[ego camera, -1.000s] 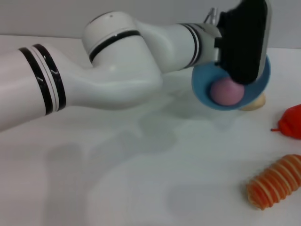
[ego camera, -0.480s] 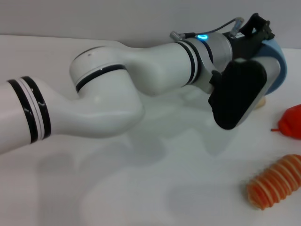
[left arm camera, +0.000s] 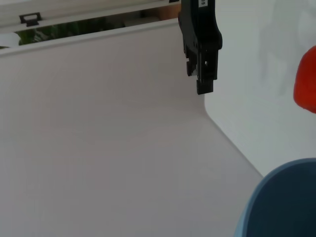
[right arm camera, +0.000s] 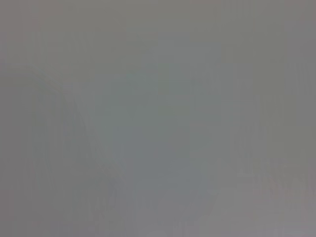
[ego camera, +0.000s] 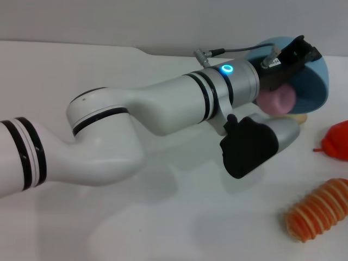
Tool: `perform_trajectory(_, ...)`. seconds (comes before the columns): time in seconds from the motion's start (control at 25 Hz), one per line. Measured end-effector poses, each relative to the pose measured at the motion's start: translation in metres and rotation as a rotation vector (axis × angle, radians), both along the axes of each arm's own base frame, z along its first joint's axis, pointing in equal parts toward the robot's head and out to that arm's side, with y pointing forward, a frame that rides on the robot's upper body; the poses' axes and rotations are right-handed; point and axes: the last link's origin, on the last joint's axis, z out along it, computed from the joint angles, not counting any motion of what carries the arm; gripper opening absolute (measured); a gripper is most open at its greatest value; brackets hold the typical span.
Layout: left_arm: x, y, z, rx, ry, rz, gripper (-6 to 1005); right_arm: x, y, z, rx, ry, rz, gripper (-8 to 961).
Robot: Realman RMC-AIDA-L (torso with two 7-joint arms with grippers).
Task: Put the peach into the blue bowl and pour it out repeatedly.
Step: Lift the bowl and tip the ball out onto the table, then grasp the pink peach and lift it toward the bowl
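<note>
Between my left gripper's [ego camera: 296, 51] fingers the bowl's [ego camera: 315, 81] rim is clamped, tipped on its side above the table [ego camera: 163, 217]. Just below those fingers, the peach [ego camera: 277, 100] sits inside the bowl's mouth.

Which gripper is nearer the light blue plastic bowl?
Left. The left gripper is at the light blue plastic bowl, holding its rim while it is tipped. The right gripper is not in view.

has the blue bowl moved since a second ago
Yes. The light blue glossy plastic bowl, held by the left end effector, has risen and shifted right, farther above the beige lumpy ball on the table.
</note>
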Motion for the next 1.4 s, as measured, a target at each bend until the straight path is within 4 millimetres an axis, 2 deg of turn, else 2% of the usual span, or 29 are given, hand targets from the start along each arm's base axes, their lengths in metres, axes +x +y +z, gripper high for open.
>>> perform_trajectory(0.24, -0.006, -0.006, -0.003, 0.008, 0.010, -0.056, -1, -0.002, 0.003, -0.002, -0.001, 0.011, 0.000, 562)
perform_trajectory(0.36, -0.007, -0.001, 0.001, 0.005, -0.042, 0.001, -1, -0.004, 0.004, -0.004, -0.006, 0.016, 0.002, 562)
perform_trajectory(0.52, -0.006, 0.013, 0.011, -0.028, -0.220, 0.217, -1, -0.006, 0.006, -0.009, -0.019, 0.038, 0.004, 561)
perform_trajectory(0.64, -0.013, 0.025, 0.019, -0.057, -0.386, 0.424, 0, -0.009, 0.009, -0.013, -0.044, 0.106, 0.013, 561)
perform_trajectory(0.68, -0.015, 0.027, 0.020, -0.061, -0.411, 0.455, 0, -0.011, 0.011, -0.016, -0.074, 0.136, 0.024, 561)
perform_trajectory(0.76, -0.024, 0.042, 0.032, -0.074, -0.584, 0.646, 0, -0.018, 0.016, -0.024, -0.166, 0.199, 0.065, 561)
perform_trajectory(0.96, -0.047, 0.064, 0.052, -0.101, -0.879, 0.954, 0, -0.053, 0.030, -0.052, -0.514, 0.277, 0.194, 560)
perform_trajectory(1.16, -0.061, 0.068, 0.054, -0.179, -1.049, 1.171, -1, -0.080, 0.041, -0.072, -0.815, 0.293, 0.216, 559)
perform_trajectory(1.4, -0.069, 0.069, 0.051, -0.300, -1.201, 1.447, 0, -0.095, 0.052, -0.077, -1.024, 0.288, 0.134, 559)
